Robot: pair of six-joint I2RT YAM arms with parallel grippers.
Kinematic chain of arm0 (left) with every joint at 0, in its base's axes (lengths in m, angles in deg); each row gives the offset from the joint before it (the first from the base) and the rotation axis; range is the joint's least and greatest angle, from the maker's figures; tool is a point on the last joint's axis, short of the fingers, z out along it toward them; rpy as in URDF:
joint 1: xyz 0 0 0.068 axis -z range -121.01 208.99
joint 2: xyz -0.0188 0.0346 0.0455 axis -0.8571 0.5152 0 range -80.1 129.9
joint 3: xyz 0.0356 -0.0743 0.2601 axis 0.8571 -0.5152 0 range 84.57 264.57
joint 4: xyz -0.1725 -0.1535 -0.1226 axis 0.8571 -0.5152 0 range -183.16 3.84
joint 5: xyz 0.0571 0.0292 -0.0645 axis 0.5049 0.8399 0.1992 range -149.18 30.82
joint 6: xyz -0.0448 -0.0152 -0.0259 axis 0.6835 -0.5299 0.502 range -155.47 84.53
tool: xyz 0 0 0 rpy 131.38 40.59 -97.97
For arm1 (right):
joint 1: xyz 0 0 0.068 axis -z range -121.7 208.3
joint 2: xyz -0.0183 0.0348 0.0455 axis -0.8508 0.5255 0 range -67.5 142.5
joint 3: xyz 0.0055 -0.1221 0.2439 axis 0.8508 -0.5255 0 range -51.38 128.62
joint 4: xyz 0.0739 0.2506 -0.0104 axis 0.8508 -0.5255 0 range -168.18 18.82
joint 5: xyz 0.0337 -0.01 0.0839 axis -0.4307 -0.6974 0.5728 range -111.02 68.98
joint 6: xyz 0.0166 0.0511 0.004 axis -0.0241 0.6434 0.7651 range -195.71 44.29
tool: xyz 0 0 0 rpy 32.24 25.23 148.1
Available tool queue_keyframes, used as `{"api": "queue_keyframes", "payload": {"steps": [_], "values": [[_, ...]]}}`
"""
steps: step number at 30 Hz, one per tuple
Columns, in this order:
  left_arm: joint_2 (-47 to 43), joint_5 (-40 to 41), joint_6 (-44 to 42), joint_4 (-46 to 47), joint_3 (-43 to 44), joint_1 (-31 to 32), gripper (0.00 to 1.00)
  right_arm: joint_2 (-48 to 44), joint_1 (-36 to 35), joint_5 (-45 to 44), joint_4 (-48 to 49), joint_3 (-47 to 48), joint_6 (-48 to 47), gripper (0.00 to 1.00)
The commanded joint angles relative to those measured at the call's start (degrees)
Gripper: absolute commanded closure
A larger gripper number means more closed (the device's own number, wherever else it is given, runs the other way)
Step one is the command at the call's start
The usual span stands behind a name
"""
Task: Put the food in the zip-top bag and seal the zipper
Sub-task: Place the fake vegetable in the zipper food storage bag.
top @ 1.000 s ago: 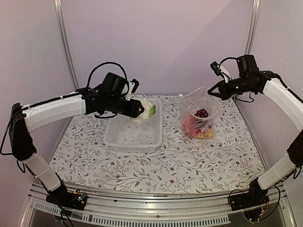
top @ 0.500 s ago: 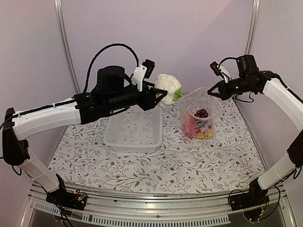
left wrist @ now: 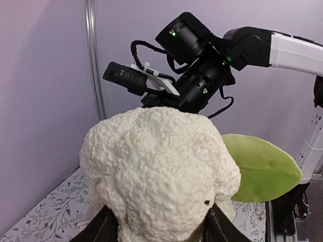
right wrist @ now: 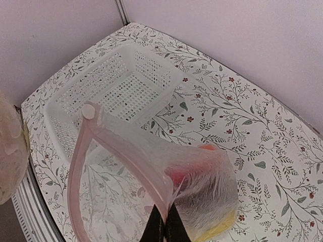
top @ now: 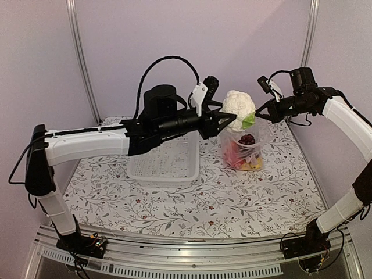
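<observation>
Left gripper (top: 225, 121) clutching the cauliflower (top: 237, 103) just above the clear bag (top: 244, 146), right gripper (top: 260, 114) pinching its rim, bag standing near the table's (top: 174, 206) far right corner, beside the white basket (top: 165, 165).

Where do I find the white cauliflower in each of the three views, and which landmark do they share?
Top external: cauliflower upper centre, held by the left tool.
Left wrist: fills the centre and bottom.
Right wrist: probably the pale blur at the left edge.
Shared landmark: the floral table cover, in all three.
</observation>
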Motion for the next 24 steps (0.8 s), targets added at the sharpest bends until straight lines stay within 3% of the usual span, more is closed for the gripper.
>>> {"api": "queue_keyframes", "payload": {"steps": [1, 10, 16, 24], "values": [[4.34, -4.14, -0.99, 5.31, 5.77, 0.5, 0.58, -1.71, -0.37, 1.72, 0.24, 0.21, 0.03, 1.0], [10.37, -6.53, -5.97, 6.43, 9.75, 0.63, 0.59, -2.76, -0.33, 2.4, 0.18, 0.36, 0.64, 1.0], [12.26, -3.65, -10.2, 7.93, 8.2, 0.74, 0.6, -4.05, -0.35, 2.58, 0.07, 0.27, 0.89, 1.0], [16.06, 2.81, -13.88, 2.43, 10.86, 0.86, 0.6, -4.57, -0.38, 3.03, 0.03, 0.01, 1.0, 1.0]]}}
